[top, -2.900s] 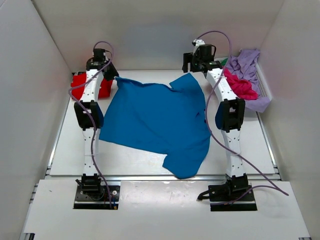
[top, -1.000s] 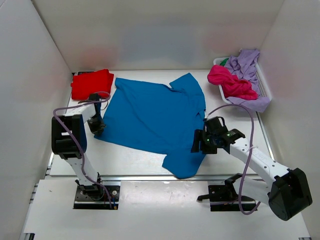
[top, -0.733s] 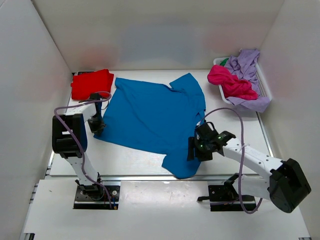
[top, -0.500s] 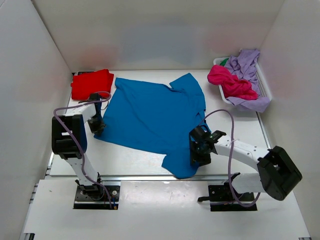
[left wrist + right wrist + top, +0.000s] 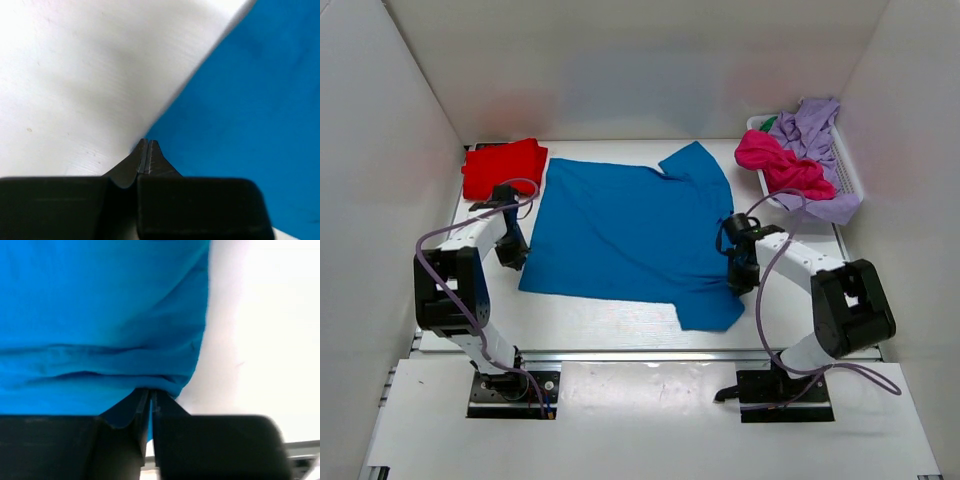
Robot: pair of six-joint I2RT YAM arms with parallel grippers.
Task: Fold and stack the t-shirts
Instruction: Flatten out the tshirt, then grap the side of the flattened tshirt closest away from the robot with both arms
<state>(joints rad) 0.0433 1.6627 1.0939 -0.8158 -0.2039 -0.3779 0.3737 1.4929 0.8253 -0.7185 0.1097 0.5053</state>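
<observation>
The blue t-shirt (image 5: pixel 620 235) lies spread flat in the middle of the table. My left gripper (image 5: pixel 512 257) is shut at its left edge, and in the left wrist view the closed tips (image 5: pixel 148 142) pinch the rim of the blue cloth (image 5: pixel 250 100). On the shirt's right edge my right gripper (image 5: pixel 741 276) is shut; the right wrist view shows blue cloth (image 5: pixel 100 315) caught between the fingers (image 5: pixel 150 391). A folded red t-shirt (image 5: pixel 503 167) rests at the back left. A pink t-shirt (image 5: pixel 785 165) and a lilac one (image 5: pixel 810 125) are heaped in the basket.
The white slatted basket (image 5: pixel 849 176) stands at the back right against the wall. White walls close in the table on the left, back and right. A metal rail (image 5: pixel 620 355) runs along the table's near edge.
My right gripper shut on the shirt's lower right part and drew it back and to the right, flattening the bunched corner. My left gripper closed on the left edge, which now runs straighter.
</observation>
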